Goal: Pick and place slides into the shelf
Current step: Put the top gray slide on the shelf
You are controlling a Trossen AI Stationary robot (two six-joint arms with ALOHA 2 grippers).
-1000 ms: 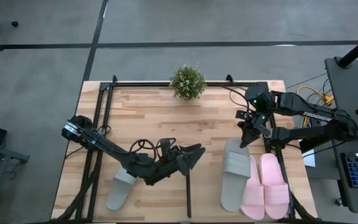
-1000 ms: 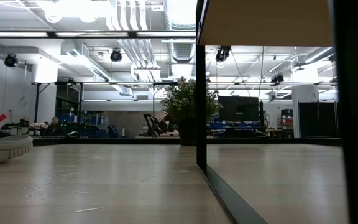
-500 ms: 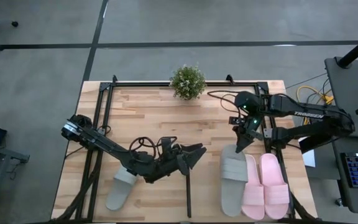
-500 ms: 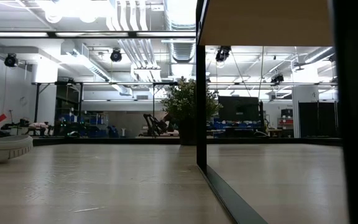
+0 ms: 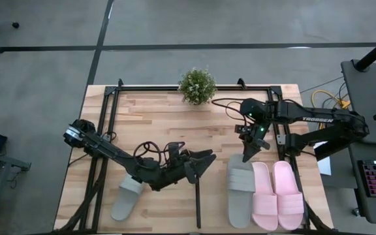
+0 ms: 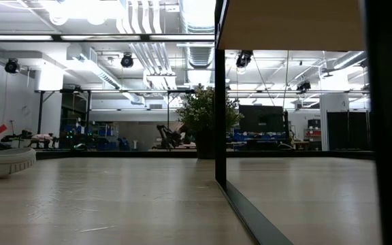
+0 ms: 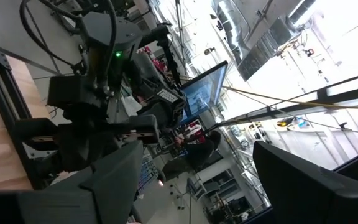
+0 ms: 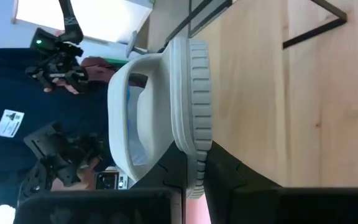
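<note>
One grey-green slide (image 5: pixel 239 190) is held sole down just above the pale shelf panel (image 5: pixel 213 196), right of its thin black strip. The pink pair (image 5: pixel 277 196) lies side by side just right of it. The other grey-green slide (image 5: pixel 125 199) rests near the table's left front. My right gripper (image 5: pixel 245 156) is at the far end of the grey-green slide above the panel and is shut on it. My left gripper (image 5: pixel 201 166) hovers open near the table's middle, touching nothing; in its wrist view (image 7: pixel 210 180) the fingers point up at the room. My right gripper pinches the far end of the grey-green slide's sole (image 8: pixel 195 177) between its two fingers. It comes slanting down from the table's far side, along the slide's length. The slide is held about level with its sole off the wood, strap (image 8: pixel 126 112) up.
A small potted plant (image 5: pixel 197 85) stands at the far edge. Black frame rails (image 5: pixel 111 124) run along the left, far and right sides. A black post (image 6: pixel 220 102) and a panel above it show in the low view. A person in dark clothes (image 8: pixel 36 124) stands beyond the table.
My right gripper has moved toward the table's left and a little nearer, carrying the grey-green slide with it. The slide has been carried left and lowered, and is now held straighter beside the pink slide. The left arm has kept still.
</note>
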